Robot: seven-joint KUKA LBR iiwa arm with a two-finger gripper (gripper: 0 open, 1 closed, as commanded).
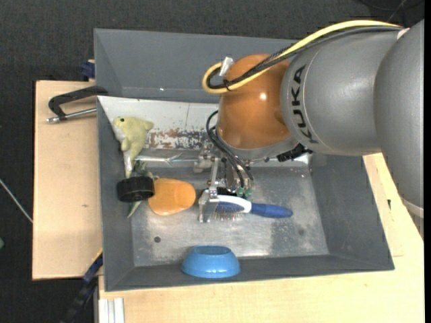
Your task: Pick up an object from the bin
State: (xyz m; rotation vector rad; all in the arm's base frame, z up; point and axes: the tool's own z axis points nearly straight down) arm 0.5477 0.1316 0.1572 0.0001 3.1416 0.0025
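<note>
My gripper (226, 182) hangs down in the middle of the bin, just above the white head of a brush (232, 208) whose blue handle points right. Directly left of the brush head lies an orange oval lump (172, 197). A black wheel (135, 189) rests against the lump's left end. It is not visible whether the gripper touches the brush.
A pale yellow-green soft toy (133, 134) leans in the bin's back left corner. A blue bowl (211, 261) lies upside down against the front wall. The arm and its orange cover hide the back right part of the bin.
</note>
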